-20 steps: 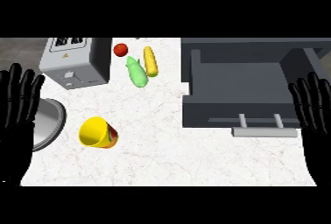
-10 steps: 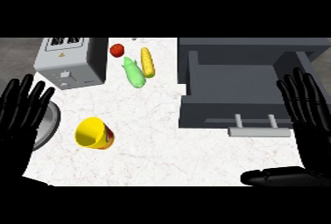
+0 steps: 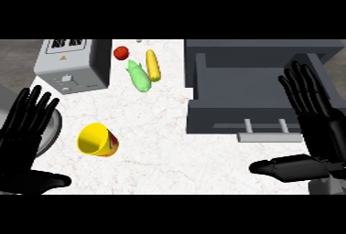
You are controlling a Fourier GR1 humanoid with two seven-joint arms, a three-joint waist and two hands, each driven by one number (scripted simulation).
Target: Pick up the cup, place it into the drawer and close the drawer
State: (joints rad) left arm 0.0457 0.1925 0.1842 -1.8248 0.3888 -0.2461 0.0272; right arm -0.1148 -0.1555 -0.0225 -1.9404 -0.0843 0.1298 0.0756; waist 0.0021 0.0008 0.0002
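Drawer open, cup lying loose on the counter, both my hands open and holding nothing

Largest first: the counter is pale marble; on its right the grey drawer stands pulled out, its handle toward me. My right hand is over the drawer's right side, fingers straight and spread; my left hand is at the left edge, likewise flat. The toaster sits at the back left. The cup lies on its side just right of my left hand, well apart from the drawer, mouth turned toward the lower left. I judge it light, rigid, smooth-walled and apt to roll; best taken round the body, thumb opposite fingers, near the rim
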